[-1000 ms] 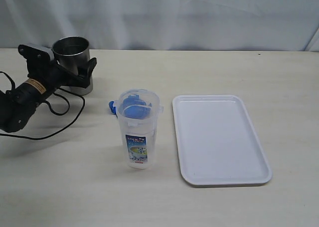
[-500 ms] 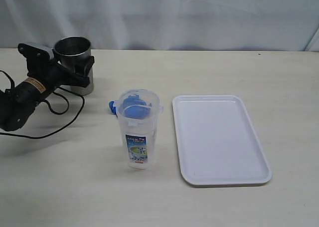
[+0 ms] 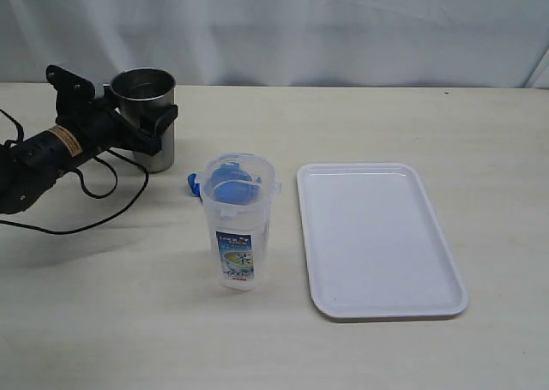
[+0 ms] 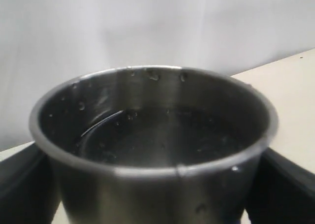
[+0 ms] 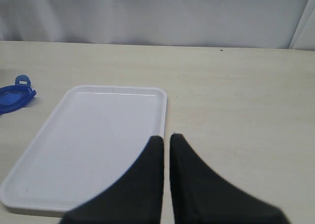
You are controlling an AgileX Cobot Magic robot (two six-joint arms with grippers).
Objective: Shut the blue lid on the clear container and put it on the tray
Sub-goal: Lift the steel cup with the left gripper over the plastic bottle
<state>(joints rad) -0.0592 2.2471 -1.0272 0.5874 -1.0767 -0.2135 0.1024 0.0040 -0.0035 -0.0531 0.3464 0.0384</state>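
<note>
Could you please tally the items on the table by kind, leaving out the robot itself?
steel cup: 1
clear container: 1
blue lid: 1
white tray: 1
Total: 4

A pale beige table (image 3: 386, 116) stands before a wrinkled whitish curtain (image 3: 343, 21), softly lit.

Nothing is reading clearly enough to spell out. A printed label (image 3: 237, 257) is wrapping the side of the clear container (image 3: 244, 219), well apart from the left fingers (image 3: 161, 118). It is blue-green, and its lettering is showing only as blurred specks. A small yellow sticker (image 3: 64, 140) with dark print is sitting on the left arm (image 3: 34, 154), just behind those fingers clasping the grey steel cup (image 3: 146, 88); its characters are too small to make out. A pale patch on the blue lid (image 5: 15, 97), well apart from the right fingers (image 5: 147, 184), is showing no legible mark.
</note>
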